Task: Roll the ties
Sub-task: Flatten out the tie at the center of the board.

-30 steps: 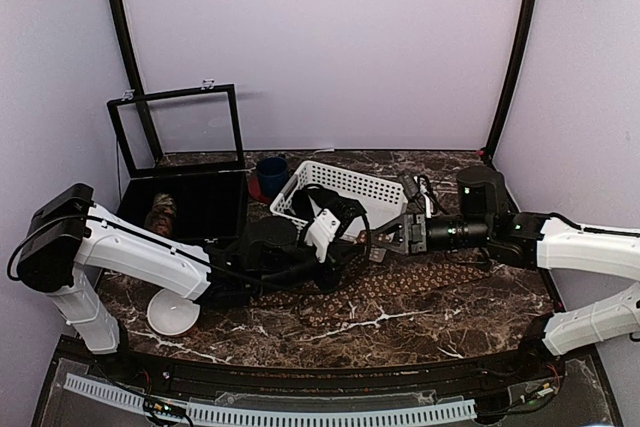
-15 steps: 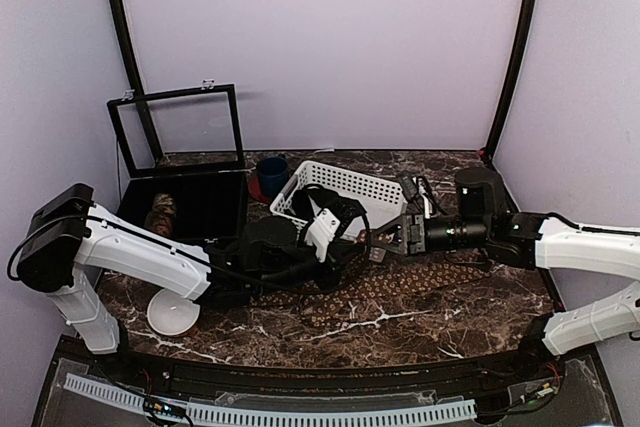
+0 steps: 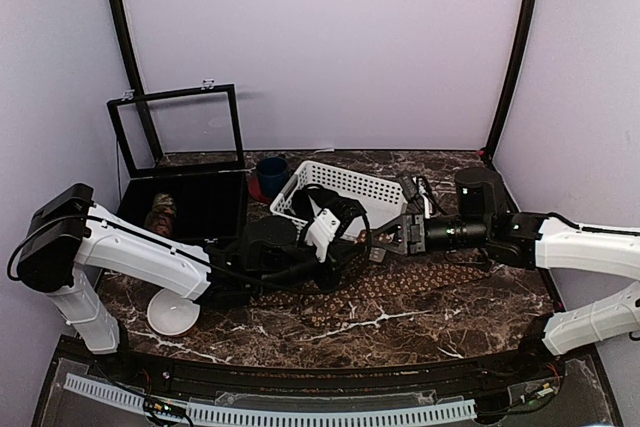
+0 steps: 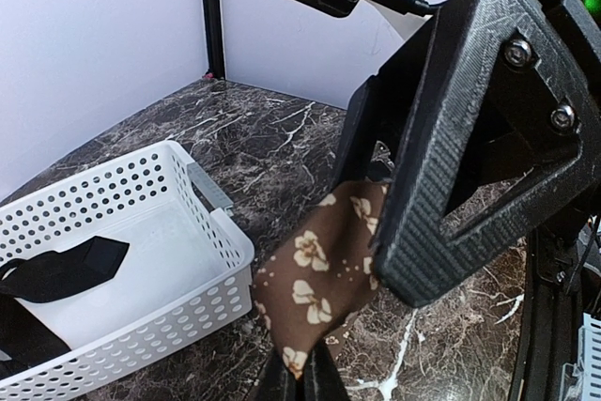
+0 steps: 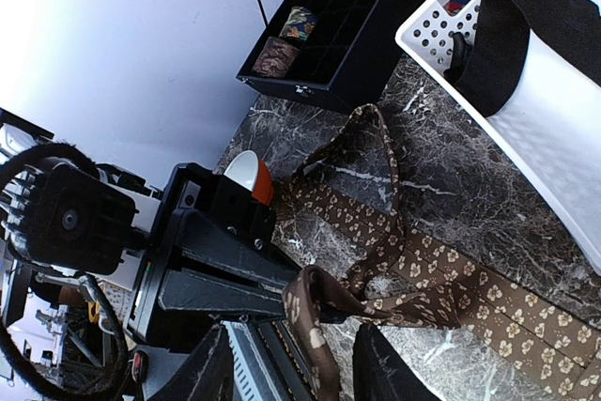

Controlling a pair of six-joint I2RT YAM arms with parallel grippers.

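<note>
The left gripper [image 4: 300, 377] is found clenched on the narrow end of the tie [image 4: 315, 274]. The brown cloth with tan flowers is pinched between its fingertips and held raised off the table [image 3: 450, 312]. The right gripper [image 5: 293, 340] is set directly opposite, with its jaws standing apart on either side of the same raised end. In the right wrist view a gap is seen between the cloth and each finger, so it is recorded as released, with no grip on the tie. The two grippers are positioned tip to tip near the middle of the table, just in front of the basket [image 3: 345, 175]. From the held end the tie is draped down to the marble, where a loose upright fold is formed. The wider remainder is laid flat across the surface in front of both grippers, toward the right arm's side. This tie is noted as lying unrolled. A black cloth [image 5: 498, 35] is lodged inside the white basket. The box [image 3: 215, 197] is placed at the far left with its lid [image 3: 170, 97] stood open behind it. A coil [image 3: 160, 212] is seated in one of the box's compartments. A blue cup [image 3: 270, 169] is stood between box and basket. A white bowl [image 3: 172, 315] is set on the table near the left arm.
</note>
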